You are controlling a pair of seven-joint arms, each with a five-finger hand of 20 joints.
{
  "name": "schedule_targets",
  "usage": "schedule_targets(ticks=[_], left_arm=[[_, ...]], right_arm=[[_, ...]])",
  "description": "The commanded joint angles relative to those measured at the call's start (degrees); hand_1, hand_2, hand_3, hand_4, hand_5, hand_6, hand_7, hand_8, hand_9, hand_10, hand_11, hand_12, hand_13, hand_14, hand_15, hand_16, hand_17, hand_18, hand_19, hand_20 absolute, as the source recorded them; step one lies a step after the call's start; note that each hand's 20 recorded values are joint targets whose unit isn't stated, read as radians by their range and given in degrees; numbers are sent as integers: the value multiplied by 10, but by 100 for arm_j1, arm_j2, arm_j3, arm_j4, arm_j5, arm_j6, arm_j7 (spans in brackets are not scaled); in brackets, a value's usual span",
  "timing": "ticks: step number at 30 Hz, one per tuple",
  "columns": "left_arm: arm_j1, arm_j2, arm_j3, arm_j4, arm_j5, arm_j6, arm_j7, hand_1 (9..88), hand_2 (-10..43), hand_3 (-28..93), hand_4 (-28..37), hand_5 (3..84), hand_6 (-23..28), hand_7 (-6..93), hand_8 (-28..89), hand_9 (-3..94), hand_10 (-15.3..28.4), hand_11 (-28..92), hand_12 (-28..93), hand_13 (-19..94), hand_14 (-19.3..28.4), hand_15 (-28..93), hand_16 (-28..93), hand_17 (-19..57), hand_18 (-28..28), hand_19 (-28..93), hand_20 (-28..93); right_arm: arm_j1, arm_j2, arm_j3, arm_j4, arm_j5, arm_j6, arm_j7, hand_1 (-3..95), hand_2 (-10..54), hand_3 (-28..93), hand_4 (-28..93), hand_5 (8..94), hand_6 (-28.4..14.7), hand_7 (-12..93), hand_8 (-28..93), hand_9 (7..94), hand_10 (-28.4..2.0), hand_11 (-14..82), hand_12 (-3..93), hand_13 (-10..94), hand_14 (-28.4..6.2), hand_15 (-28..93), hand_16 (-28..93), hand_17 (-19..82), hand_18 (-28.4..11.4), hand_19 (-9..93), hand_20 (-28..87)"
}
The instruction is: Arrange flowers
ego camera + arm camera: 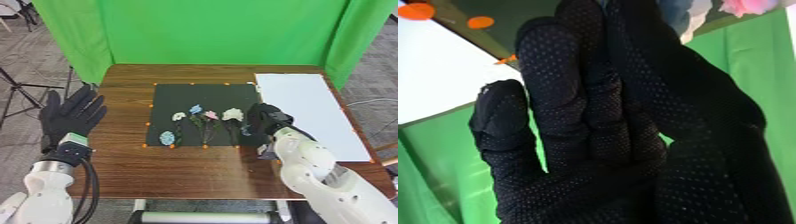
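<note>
On the dark mat [191, 92] lie a small white flower [179, 116], a blue flower [195, 108], a pink flower [211, 115] and a larger cream flower [233, 114], with stems toward the robot. A light-blue bloom [167, 138] lies at the mat's near left corner. My right hand [268, 119] is over the mat's right edge, beside the cream flower; a bluish bloom [246, 130] shows beside it. In the right wrist view my right hand [589, 125] has curled fingers, and beyond the thumb is a pink flower [747, 6]. My left hand [69, 114] is open, off the table's left side.
A white board [311, 110] lies on the table right of the mat, partly under the right arm. Orange markers line the mat and board. A green curtain [213, 35] hangs behind the brown table [120, 165].
</note>
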Motion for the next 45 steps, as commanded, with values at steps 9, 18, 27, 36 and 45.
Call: schedule_targets(ticks=[9,18,27,36,45], left_arm=[[104,-4,-27,-41,-81,49,81,271,137,682,-283,389,80,210,-102,305,142,279,128,192,136,425,-70,-67,135,338,131],[111,-6,-34,-37,-68,14,83,271,139,680,-283,387,80,207,-101,301,141,276,127,188,137,424,-70,-66,134,337,131],[100,-44,-69,-31,-20,-8,-17,271,138,681,-283,385,80,206,-99,300,142,276,127,186,135,422,-69,-67,135,337,131],[56,23,-61,-6,61,-97,-3,266,145,670,-283,384,75,166,-104,305,131,221,96,183,117,340,-92,-58,129,321,121],[225,-89,-151,-75,417,-49,-11,250,152,692,-283,360,58,130,-95,272,119,180,76,135,92,266,-98,-54,111,272,103]], right_arm=[[-40,-25,131,-89,-146,26,-17,561,-95,676,-283,661,-27,356,10,767,-105,143,397,672,-63,482,378,376,-218,874,360],[-92,-9,211,-201,-143,-170,-52,484,-95,744,-283,655,-22,283,-141,688,-138,247,212,646,-93,517,315,364,-221,866,364],[-286,10,446,-414,-45,-215,-60,476,-95,636,-283,650,-25,265,-146,659,-152,175,170,638,-108,534,227,356,-224,859,360],[-1210,-309,1705,-666,1078,1911,-1015,248,-85,702,-282,509,-72,175,-115,532,-188,142,157,540,-154,494,174,312,-226,784,312],[-1960,-1223,3303,-416,5138,1087,-2947,130,91,746,-283,351,-44,141,-110,347,-167,69,131,270,-176,293,115,135,-201,483,204]])
